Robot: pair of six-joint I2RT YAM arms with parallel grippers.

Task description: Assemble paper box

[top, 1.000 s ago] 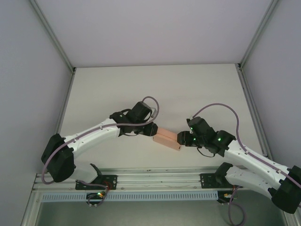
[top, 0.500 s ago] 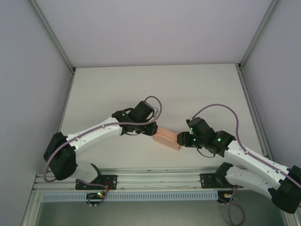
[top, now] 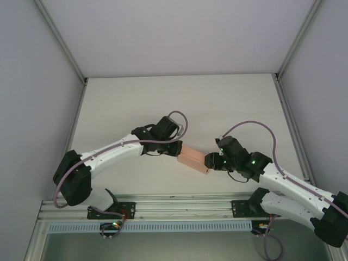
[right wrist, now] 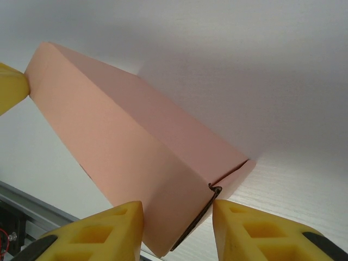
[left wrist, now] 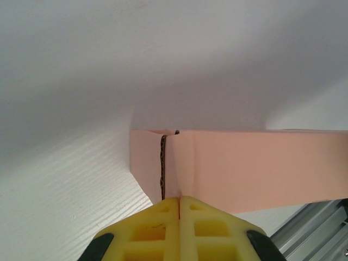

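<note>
Your paper box (top: 193, 159) is near the table's (top: 179, 103) front edge, between both arms. Your right fingers (right wrist: 109, 231) clasp one end, and your left fingers (left wrist: 163, 224) (pressed together) touch the other.

**White shells, black joints, lilac cables**

The left arm (top: 109, 155) and right arm (top: 288, 182) have white shells between bulky black joints. A lilac cable (top: 176, 117) loops at each wrist. Small green lights (top: 253, 161) glow on the right wrist. The left gripper (left wrist: 179, 202) and right gripper (right wrist: 176, 209) carry yellow fingers (right wrist: 261, 234) moulded with square hollows.
</note>
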